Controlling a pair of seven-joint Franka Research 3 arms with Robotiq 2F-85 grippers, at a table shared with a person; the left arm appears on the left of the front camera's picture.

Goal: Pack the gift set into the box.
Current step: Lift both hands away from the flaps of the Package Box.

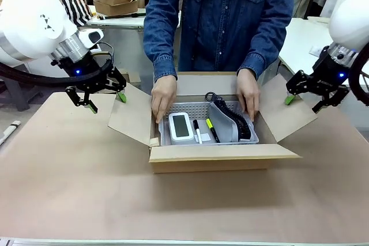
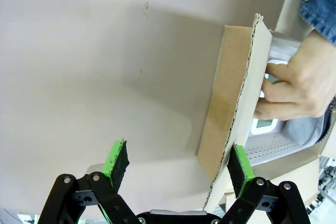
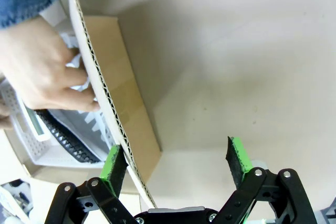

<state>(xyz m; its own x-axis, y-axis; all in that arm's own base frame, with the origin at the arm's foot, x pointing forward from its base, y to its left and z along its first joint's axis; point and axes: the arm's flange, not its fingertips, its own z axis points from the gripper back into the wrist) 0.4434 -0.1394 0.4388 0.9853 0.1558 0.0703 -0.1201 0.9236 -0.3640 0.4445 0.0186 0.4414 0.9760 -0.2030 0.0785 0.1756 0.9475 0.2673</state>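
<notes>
A brown tabletop (image 1: 69, 188) lies bare and wide in front of the box (image 1: 225, 158), which stands mid-table with its four flaps spread. The person's hands (image 1: 164, 97) hold a white perforated basket (image 1: 199, 109) inside it. The robot's left hand (image 1: 107, 102) and right hand (image 1: 302, 103) hover at the side flaps' outer edges, fingers spread, gripping nothing.

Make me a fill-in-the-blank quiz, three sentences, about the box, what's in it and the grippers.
1. The person's hands hold a white ___ inside the box.
2. Right beside the black marker lies a ___ marker.
3. The left gripper and right gripper both stand ___, one by each side flap.
Missing words: basket; yellow; open.
</notes>
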